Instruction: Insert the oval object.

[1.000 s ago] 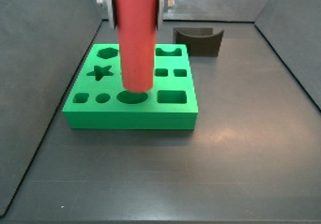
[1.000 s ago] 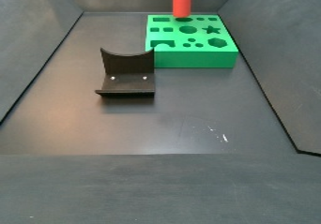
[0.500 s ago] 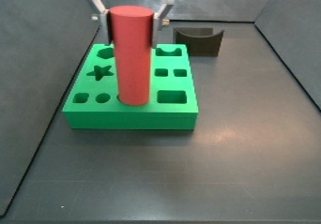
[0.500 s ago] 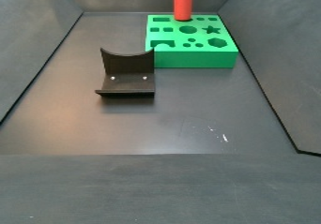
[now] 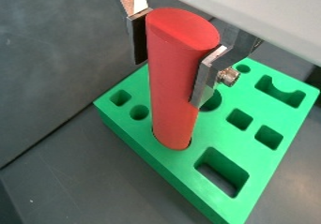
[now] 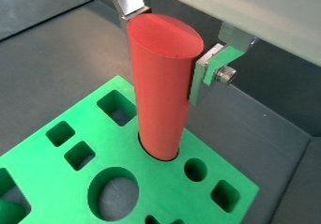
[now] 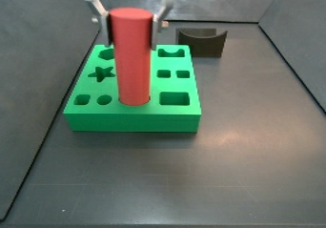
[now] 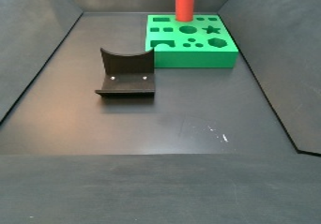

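In a wrist view the gripper (image 5: 174, 38) stands over the green block (image 5: 163, 157). Its flat silver fingers (image 5: 208, 71) sit on either side of the red oval object (image 5: 175, 78); whether both press on it I cannot tell. The peg stands upright, its lower end down in a hole of the block. Square and rounded cut-outs lie open around it.

In a wrist view from a different angle, the gripper (image 6: 167, 36) flanks the oval object (image 6: 163, 85) near its top, one finger (image 6: 209, 70) lying flat against the peg's side. The foot of the peg disappears into an oval opening in the green block (image 6: 75, 190).

In a side view the oval object (image 7: 132, 57) rises straight from the green block (image 7: 133, 117), between a star-shaped hole and square holes, the gripper (image 7: 128, 15) around its upper end. A dark brown block (image 7: 204, 40) sits behind on the floor.

In a side view from across the table, the oval object (image 8: 185, 1) stands on the far part of the green block (image 8: 194, 54), its top cut off by the frame. The fixture (image 8: 126, 73) stands nearer, close to the block.
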